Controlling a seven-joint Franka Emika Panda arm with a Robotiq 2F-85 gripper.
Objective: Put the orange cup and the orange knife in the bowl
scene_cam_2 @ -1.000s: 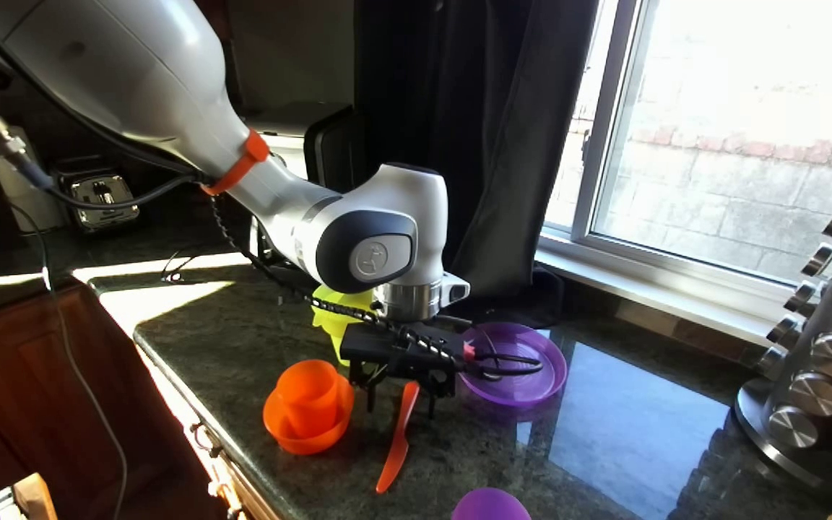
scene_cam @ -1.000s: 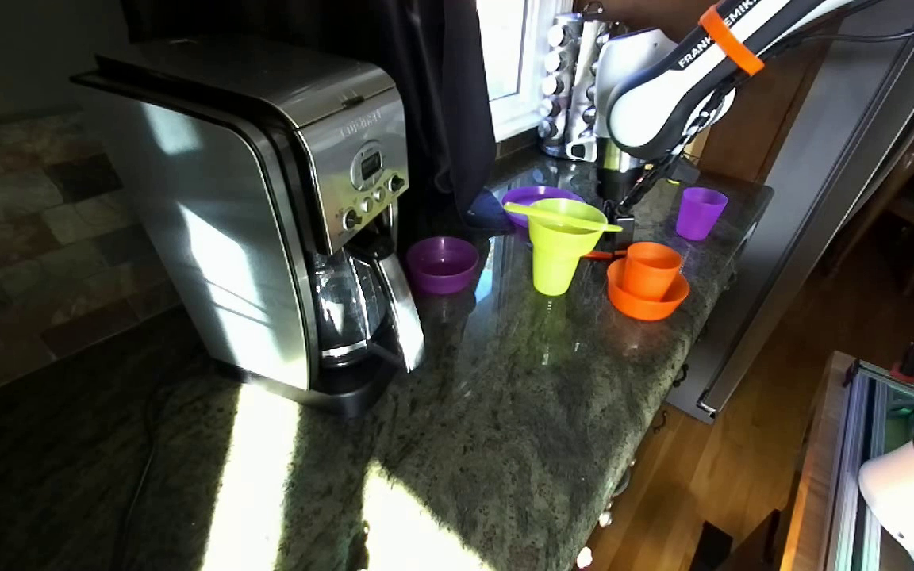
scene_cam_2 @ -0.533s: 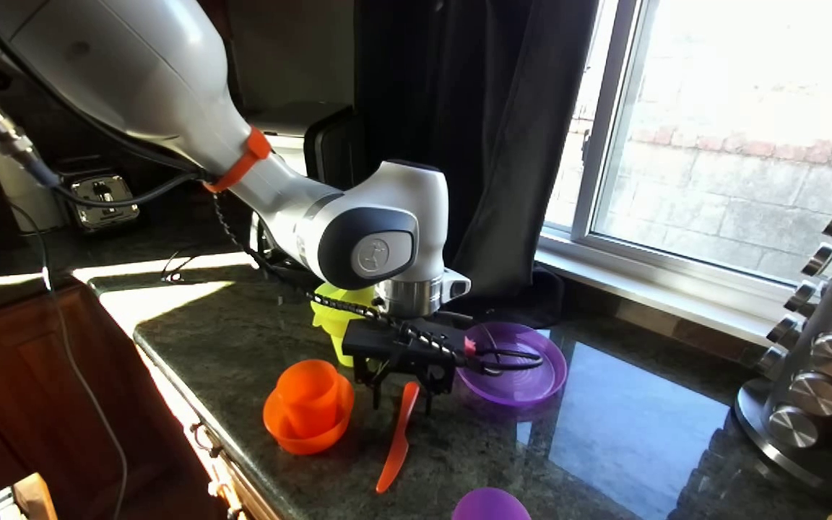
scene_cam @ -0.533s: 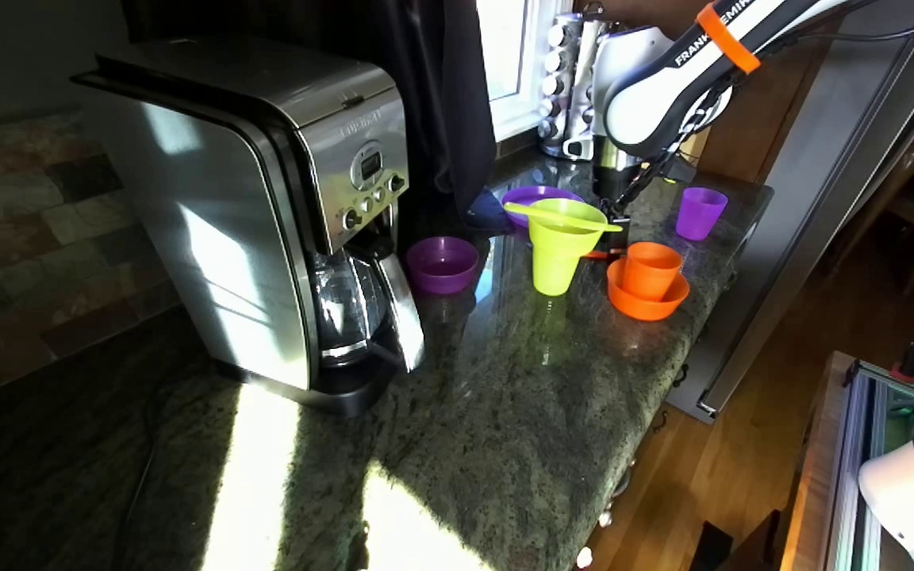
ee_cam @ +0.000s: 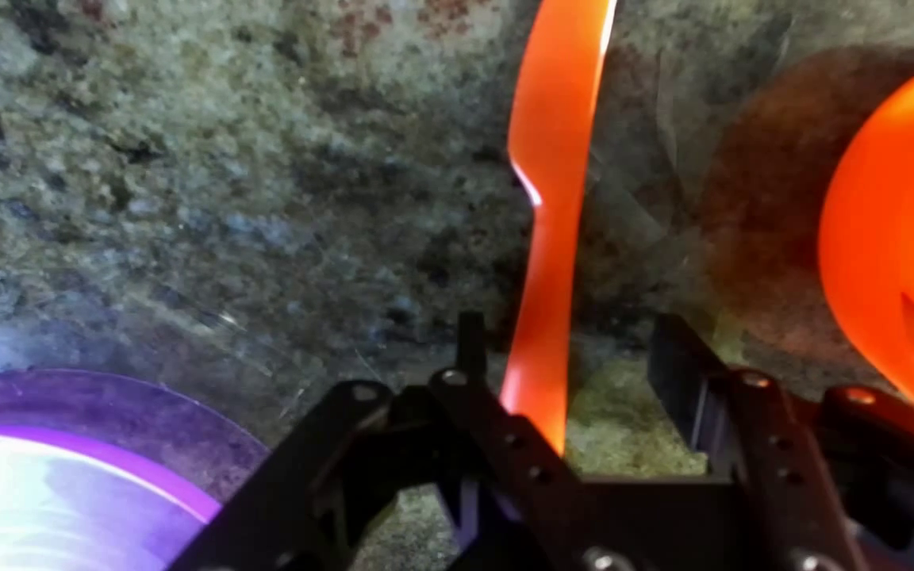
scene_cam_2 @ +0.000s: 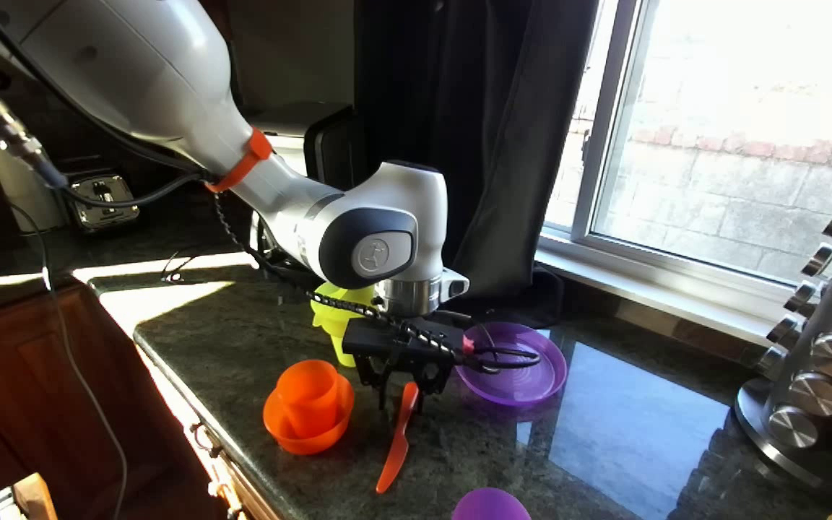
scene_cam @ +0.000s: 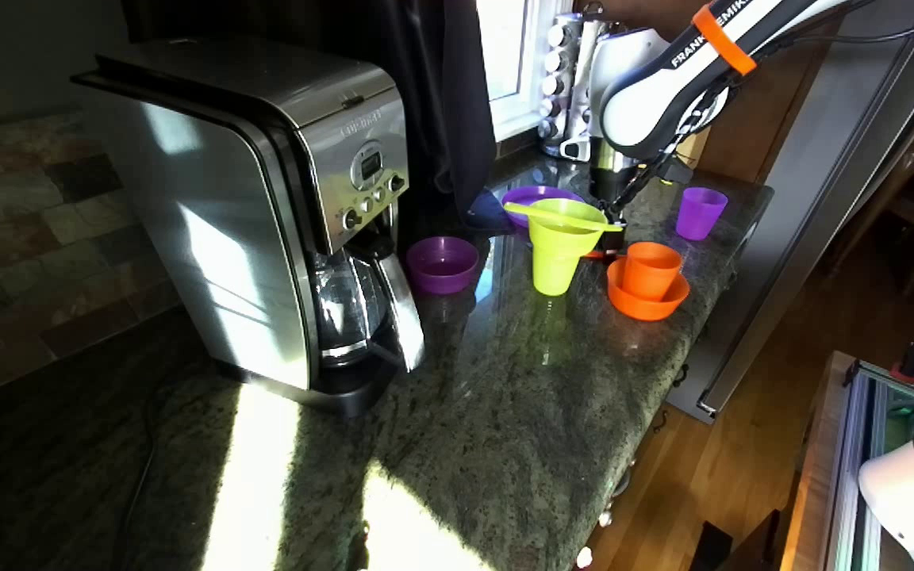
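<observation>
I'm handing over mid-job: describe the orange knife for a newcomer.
On the dark counter by the window, find the orange bowl holding the orange cup. The orange knife lies beside it, handle end under the gripper: long and narrow, unlike those round neighbours.

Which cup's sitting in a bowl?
The orange cup: it stands inside the orange bowl. The green cup and purple cup both stand directly on the counter.
</observation>
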